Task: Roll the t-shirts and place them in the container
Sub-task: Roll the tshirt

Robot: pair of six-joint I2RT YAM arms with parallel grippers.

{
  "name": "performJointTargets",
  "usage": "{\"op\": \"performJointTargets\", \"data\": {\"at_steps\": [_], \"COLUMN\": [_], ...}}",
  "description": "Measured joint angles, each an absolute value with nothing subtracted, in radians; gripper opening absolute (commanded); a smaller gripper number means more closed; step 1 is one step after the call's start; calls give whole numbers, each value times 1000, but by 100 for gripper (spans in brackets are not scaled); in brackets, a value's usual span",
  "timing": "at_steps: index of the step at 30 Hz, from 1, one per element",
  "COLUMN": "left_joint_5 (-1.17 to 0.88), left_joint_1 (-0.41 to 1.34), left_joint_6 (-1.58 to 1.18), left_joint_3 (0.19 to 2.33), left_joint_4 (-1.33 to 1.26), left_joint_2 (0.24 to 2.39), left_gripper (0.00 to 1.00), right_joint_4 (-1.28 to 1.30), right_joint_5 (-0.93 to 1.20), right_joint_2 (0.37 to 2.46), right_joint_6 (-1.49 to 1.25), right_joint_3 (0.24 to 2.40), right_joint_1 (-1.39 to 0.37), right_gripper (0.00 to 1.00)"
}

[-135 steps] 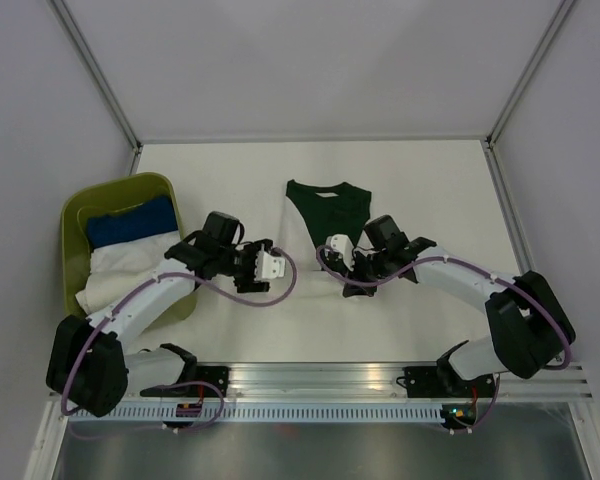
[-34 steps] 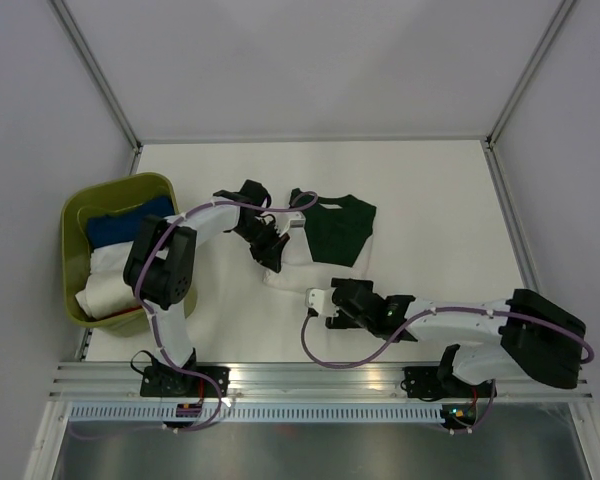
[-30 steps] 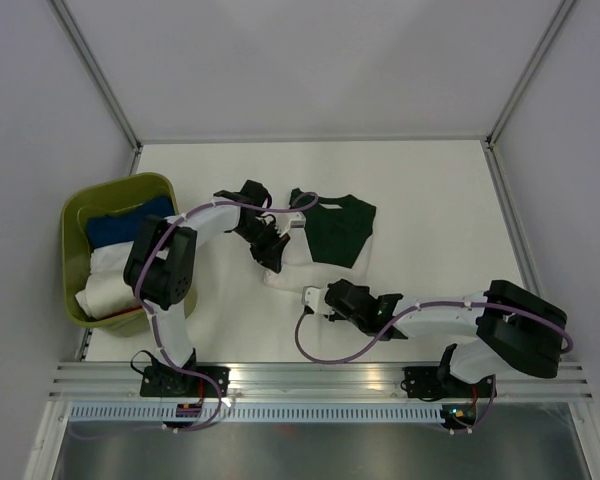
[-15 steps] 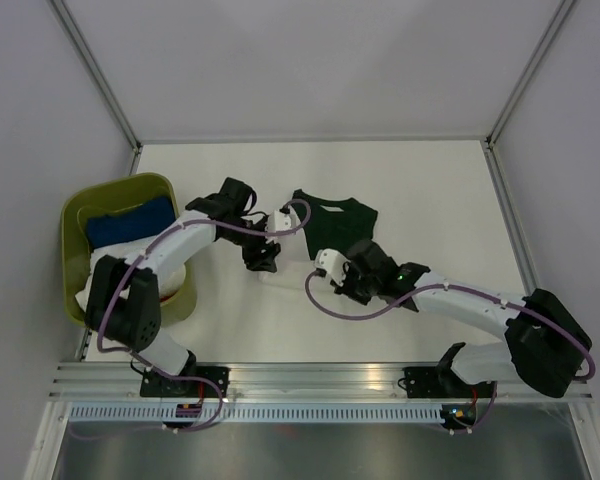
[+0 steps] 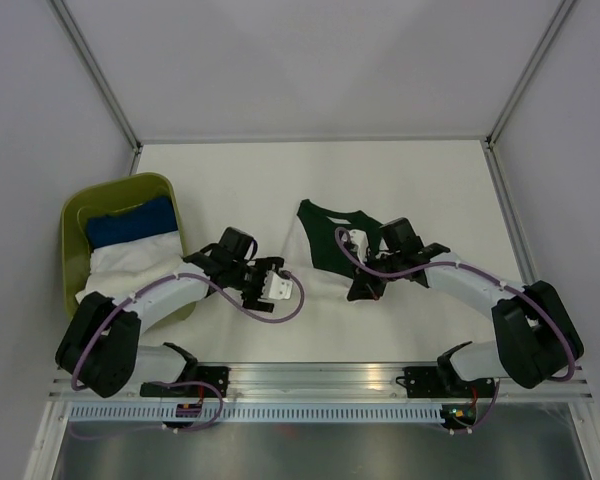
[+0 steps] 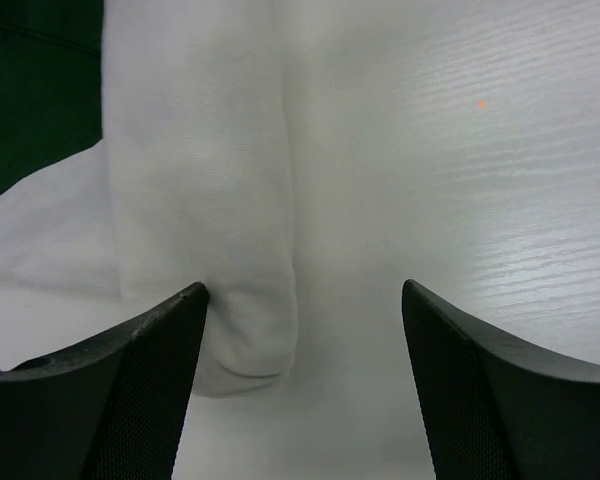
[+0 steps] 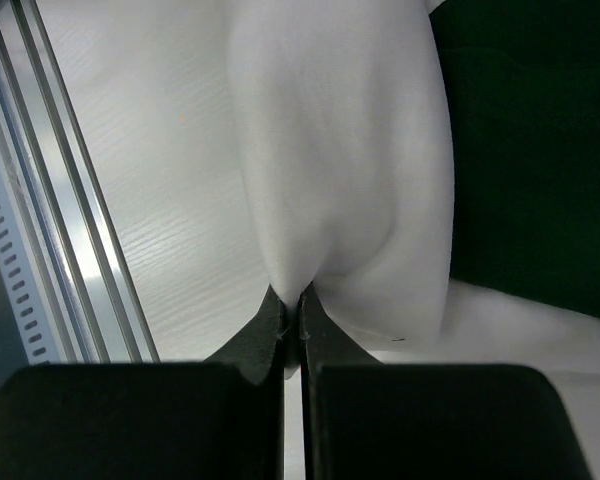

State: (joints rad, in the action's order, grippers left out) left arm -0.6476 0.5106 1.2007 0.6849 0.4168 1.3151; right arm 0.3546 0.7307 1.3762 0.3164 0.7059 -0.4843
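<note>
The dark green t-shirt point(image 5: 330, 235) lies mid-table, with the white t-shirt's point(image 5: 318, 282) cloth along its near side. My right gripper point(image 5: 364, 287) is shut on a fold of the white cloth point(image 7: 340, 150), pinched at the fingertips of the right gripper point(image 7: 300, 296); green cloth point(image 7: 540, 150) lies to its right. My left gripper point(image 5: 280, 280) is open at the cloth's left end. In the left wrist view the left gripper point(image 6: 305, 292) straddles a rolled white edge point(image 6: 205, 230) that rests against the left finger point(image 6: 130, 380). Green cloth point(image 6: 30, 90) shows at the upper left.
A green basket point(image 5: 75, 215) stands at the left with a blue bundle point(image 5: 130, 222) and a white bundle point(image 5: 130, 265) inside. A metal rail point(image 5: 320, 378) runs along the near edge. Grey walls enclose the table.
My left gripper has come down at the shirt's near left end. My right gripper is still at the shirt's right side and holds white cloth.
</note>
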Motion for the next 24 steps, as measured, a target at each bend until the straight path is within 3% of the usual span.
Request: {"op": "performJointTargets", "data": {"at_steps": [3,5,6,7,11,15,24], "left_joint_5": [-591,-553,-537,-521,-486,-481,-716], "left_joint_1": [546,553,553,553,554,554,465], "left_joint_6": [1219,1221,1221,1219,1207,1206,1250], "left_joint_3": [617,606,606,608,629,681,1243], "left_joint_4": [311,253,222,192,139,208,977], "left_joint_2": [1320,1339,1354,1370,1411,1412,1623], "left_gripper": [75,62,54,39,3,2,2], "right_joint_4": [354,354,356,356,361,378,352], "right_joint_5": [758,768,772,774,776,772,788], "right_joint_2": [1382,1390,1391,1391,1391,1390,1316], "right_joint_6": [308,307,307,306,310,300,76], "right_joint_3": [706,706,706,706,706,711,707], "right_joint_1": [-456,-456,-456,-456,-456,-456,-444], "right_gripper": [1,0,1,0,1,1,1]}}
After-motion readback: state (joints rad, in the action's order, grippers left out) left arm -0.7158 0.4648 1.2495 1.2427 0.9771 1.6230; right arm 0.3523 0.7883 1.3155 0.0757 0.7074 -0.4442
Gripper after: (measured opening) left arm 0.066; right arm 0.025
